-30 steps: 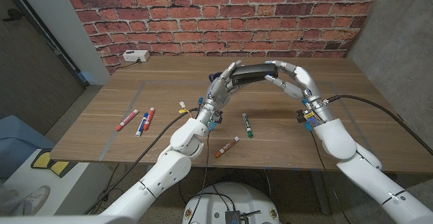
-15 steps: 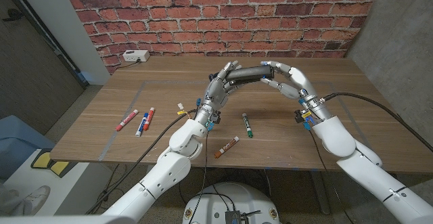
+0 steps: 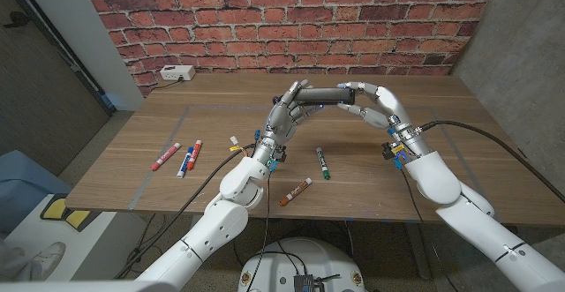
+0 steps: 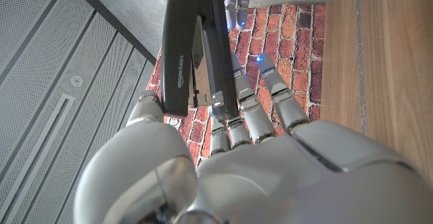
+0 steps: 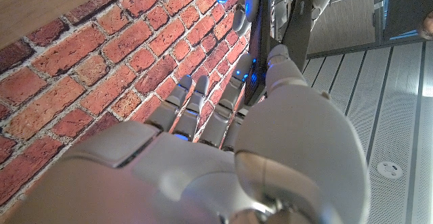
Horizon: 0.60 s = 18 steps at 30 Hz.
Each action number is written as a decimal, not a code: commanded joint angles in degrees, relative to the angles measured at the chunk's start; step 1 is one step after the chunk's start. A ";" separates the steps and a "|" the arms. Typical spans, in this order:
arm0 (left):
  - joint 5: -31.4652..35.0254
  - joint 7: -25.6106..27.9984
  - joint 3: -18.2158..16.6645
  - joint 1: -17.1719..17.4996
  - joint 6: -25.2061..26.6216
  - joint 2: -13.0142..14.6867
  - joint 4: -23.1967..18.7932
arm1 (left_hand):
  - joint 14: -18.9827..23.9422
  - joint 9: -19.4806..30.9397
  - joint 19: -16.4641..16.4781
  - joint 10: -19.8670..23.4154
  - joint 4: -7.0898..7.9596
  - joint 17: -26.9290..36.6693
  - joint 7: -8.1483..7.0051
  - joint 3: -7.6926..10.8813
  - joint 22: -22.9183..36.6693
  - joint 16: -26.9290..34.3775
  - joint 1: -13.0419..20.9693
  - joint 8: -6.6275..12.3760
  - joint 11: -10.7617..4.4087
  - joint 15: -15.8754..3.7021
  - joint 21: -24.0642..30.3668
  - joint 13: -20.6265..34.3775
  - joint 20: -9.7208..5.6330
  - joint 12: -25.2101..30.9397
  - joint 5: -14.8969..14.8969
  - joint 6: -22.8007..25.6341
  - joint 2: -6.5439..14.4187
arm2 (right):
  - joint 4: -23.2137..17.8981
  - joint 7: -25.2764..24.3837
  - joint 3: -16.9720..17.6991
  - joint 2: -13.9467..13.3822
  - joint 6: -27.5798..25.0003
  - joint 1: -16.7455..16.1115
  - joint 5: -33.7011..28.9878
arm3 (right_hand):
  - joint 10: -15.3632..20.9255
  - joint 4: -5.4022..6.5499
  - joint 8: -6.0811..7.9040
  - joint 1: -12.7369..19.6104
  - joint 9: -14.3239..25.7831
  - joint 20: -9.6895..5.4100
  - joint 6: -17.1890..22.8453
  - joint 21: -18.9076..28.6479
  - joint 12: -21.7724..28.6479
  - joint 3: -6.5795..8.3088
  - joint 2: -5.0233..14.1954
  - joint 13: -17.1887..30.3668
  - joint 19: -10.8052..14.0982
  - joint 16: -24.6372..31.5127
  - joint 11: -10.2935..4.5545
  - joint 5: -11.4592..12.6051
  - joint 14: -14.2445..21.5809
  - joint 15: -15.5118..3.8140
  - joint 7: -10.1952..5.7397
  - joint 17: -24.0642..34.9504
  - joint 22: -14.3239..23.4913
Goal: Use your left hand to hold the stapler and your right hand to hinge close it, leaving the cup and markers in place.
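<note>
The head view looks down over the table (image 3: 424, 107) toward the brick wall (image 3: 291, 18); both wrist views sit close behind their hands, sharing the stapler (image 3: 328, 93).

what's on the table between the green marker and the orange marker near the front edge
Nothing: in the head view, bare wood separates the green marker from the orange marker.

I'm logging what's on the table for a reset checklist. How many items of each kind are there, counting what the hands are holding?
Markers: 5, red, blue-and-red, red, green, orange
Stapler: 1, black, held up between both hands
White box: 1, at the far left edge by the wall
Total: 7
No cup is visible.
</note>
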 commanded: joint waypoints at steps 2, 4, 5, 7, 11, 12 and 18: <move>-0.01 -0.11 0.08 0.03 -0.10 -0.17 0.21 | 0.55 0.21 0.14 0.29 0.39 0.28 0.09 -0.12 0.13 -0.44 -0.97 -0.44 -0.24 -0.56 0.46 0.31 -0.14 0.29 -0.14 0.74 -0.31 | -0.59 -0.66 0.18 0.08 -0.81 -0.54 -0.20 | 0.59 1.38 -0.21 3.21 0.03 -0.66 5.60 0.34 0.60 2.27 2.87 0.67 0.32 0.50 -0.05 0.41 0.73 -10.75 -1.54 0.33 0.19; 0.05 -0.14 0.08 0.07 -0.23 -0.19 0.24 | 0.47 0.22 0.06 0.30 0.42 0.29 0.01 -0.15 0.15 -0.51 -1.08 -0.46 -0.26 -0.60 0.47 0.34 -0.09 0.29 -0.14 0.77 -0.32 | -0.72 -0.18 0.11 -0.27 -1.12 -0.47 0.05 | 0.67 1.37 -0.25 3.32 0.03 -0.72 5.62 0.36 0.72 2.36 2.88 0.78 0.35 0.52 -0.06 0.44 0.81 -10.77 -1.52 0.36 0.19; 0.09 -0.20 0.08 0.07 -0.33 -0.20 0.27 | 0.31 0.22 -0.03 0.34 0.44 0.30 -0.05 -0.17 0.16 -0.60 -1.19 -0.47 -0.24 -0.48 0.46 0.36 -0.06 0.30 -0.14 0.80 -0.36 | -0.77 -0.03 0.04 -0.37 -1.26 -0.42 0.11 | 0.72 1.37 -0.27 3.38 0.03 -0.77 5.64 0.36 0.79 2.40 2.88 0.85 0.37 0.53 -0.06 0.46 0.86 -10.78 -1.49 0.37 0.19; 0.15 -0.34 0.09 0.07 -0.50 -0.22 0.36 | -0.02 0.22 -0.10 0.28 0.50 0.32 0.00 -0.24 0.16 -0.79 -1.42 -0.57 -0.20 -0.45 0.48 0.40 -0.01 0.27 -0.15 0.67 -0.43 | -0.71 0.35 -0.21 -0.50 -1.34 -0.24 0.41 | 0.81 1.38 -0.26 3.49 0.03 -0.78 5.78 0.36 0.92 2.48 2.85 0.98 0.37 0.55 -0.05 0.48 0.95 -10.78 -1.35 0.40 0.19; 0.18 -0.21 0.08 0.10 -0.42 -0.19 0.28 | -0.54 0.22 -0.24 0.06 0.51 0.33 -0.15 -0.33 0.18 -1.10 -1.70 -0.58 -0.22 -0.34 0.52 0.47 0.08 0.16 -0.14 0.83 -0.60 | -0.70 0.79 -0.55 -0.79 -1.63 0.06 0.56 | 1.00 1.40 -0.30 3.65 0.04 -0.87 5.93 0.40 1.21 2.59 2.78 1.24 0.44 0.62 -0.02 0.51 1.13 -10.77 -1.21 0.47 0.19; 0.34 -0.04 0.07 0.11 -0.41 -0.19 0.26 | -0.58 0.22 -0.25 0.13 0.51 0.34 -0.18 -0.34 0.18 -1.15 -1.75 -0.59 -0.25 -0.37 0.53 0.48 0.13 0.18 -0.14 0.83 -0.63 | -0.59 0.91 -0.67 -0.83 -1.59 0.22 0.64 | 1.02 1.40 -0.30 3.67 0.04 -0.88 5.95 0.39 1.24 2.61 2.76 1.27 0.43 0.62 -0.02 0.51 1.15 -10.77 -1.19 0.48 0.19; 0.78 0.01 0.07 -0.02 -0.81 -0.33 0.55 | 0.20 0.23 -0.25 1.70 0.08 0.25 -0.23 -0.13 0.15 -1.16 -1.59 0.05 -0.32 -0.58 0.72 0.62 -0.38 0.73 -0.03 2.96 -0.80 | -0.48 0.95 -0.93 -0.86 -1.65 0.47 0.95 | 1.11 1.39 -0.32 3.90 0.05 -0.94 6.20 0.40 1.54 2.75 2.68 1.61 0.45 0.66 0.00 0.52 1.32 -10.78 -0.97 0.55 0.19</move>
